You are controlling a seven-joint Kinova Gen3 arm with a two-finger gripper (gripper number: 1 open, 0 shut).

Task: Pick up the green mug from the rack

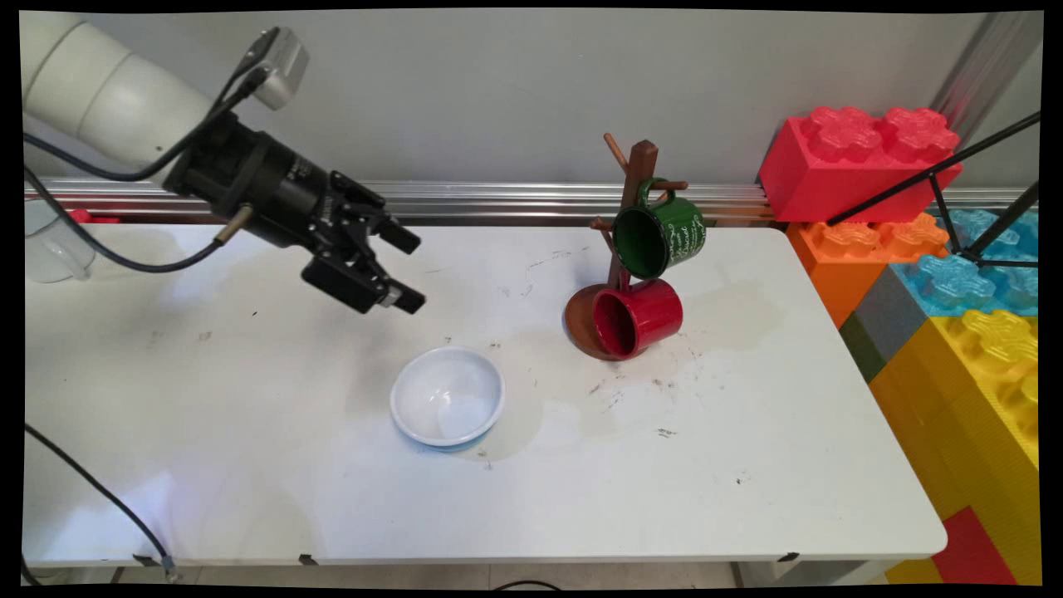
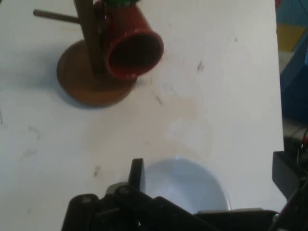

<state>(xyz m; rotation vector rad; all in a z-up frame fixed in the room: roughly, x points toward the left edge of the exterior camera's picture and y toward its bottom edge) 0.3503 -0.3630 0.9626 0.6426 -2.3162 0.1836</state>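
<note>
Main view has the gripper point(image 1: 409, 269) hanging in the air over the left-middle of the white table point(image 1: 249, 465), tilted down and to the right, jaws spread wide with nothing between them. Closest thing to it is a white bowl point(image 1: 448, 397) with a bluish outside, sitting upright on the table below and a bit to the right of the fingertips, not touching. Further right there's a brown wooden mug tree point(image 1: 633, 208) on a round base, with a green mug point(image 1: 660, 237) hooked on an upper peg and a red mug point(image 1: 638, 317) on a lower one, both mouths facing the camera-ish. Big toy bricks point(image 1: 859, 158) in red, orange, blue and yellow are stacked off the table's right end. Hand view lines up: bowl point(image 2: 187, 185) just past the fingers point(image 2: 137, 173), red mug point(image 2: 132, 45) and the tree's base point(image 2: 91, 82) farther out.
</note>
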